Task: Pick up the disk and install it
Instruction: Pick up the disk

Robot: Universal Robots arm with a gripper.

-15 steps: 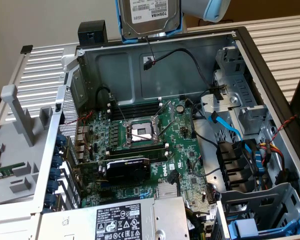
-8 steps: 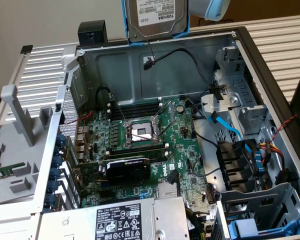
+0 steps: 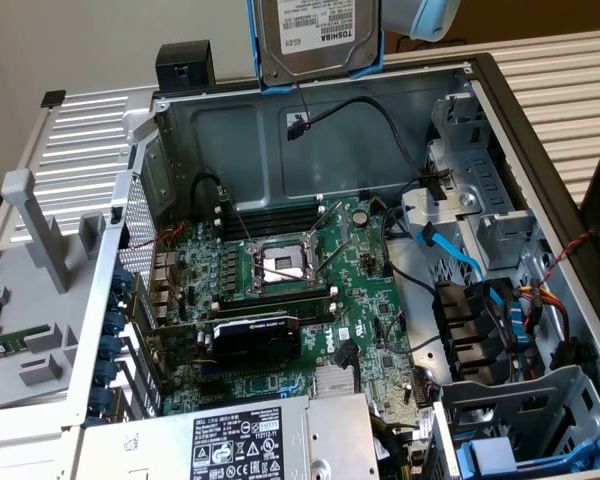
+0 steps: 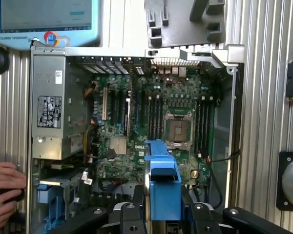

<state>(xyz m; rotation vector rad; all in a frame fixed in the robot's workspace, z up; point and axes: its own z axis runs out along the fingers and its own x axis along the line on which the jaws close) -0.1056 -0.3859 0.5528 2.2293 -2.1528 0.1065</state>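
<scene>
At twelve o'clock in the exterior view, above the far wall of the open case [image 3: 310,150], the disk [image 3: 318,38] hangs in the air. Its labelled face is turned to the camera with the print upside down, and its blue frame runs down both long edges. It touches nothing in the case. A black cable [image 3: 365,105] loops across the far wall just under it.

In the wrist view the gripper [image 4: 162,199] looks down into the case. The jaws are clamped on the disk [image 4: 163,180], which is seen edge-on, with one black finger [image 4: 136,200] on each side of the blue frame.

In the exterior view the motherboard [image 3: 365,300] covers the case floor, and its socket [image 3: 280,262] sits near the middle. From the socket:
- The graphics card [image 3: 255,335] lies at six o'clock.
- The power supply [image 3: 230,440] is further out the same way, at the near edge.
- The drive cage [image 3: 480,210] stands at three o'clock.
- An empty blue tray [image 3: 500,458] sits at five o'clock, well apart from the disk.

The case rests on a ribbed metal bench [image 3: 565,85].

In the wrist view a person's hands [image 4: 5,190] are at the case's left side beside the blue tray. One hand is on something dark that I cannot make out. A pendant [image 4: 46,22] lies on the bench just past the top edge of the case.
</scene>
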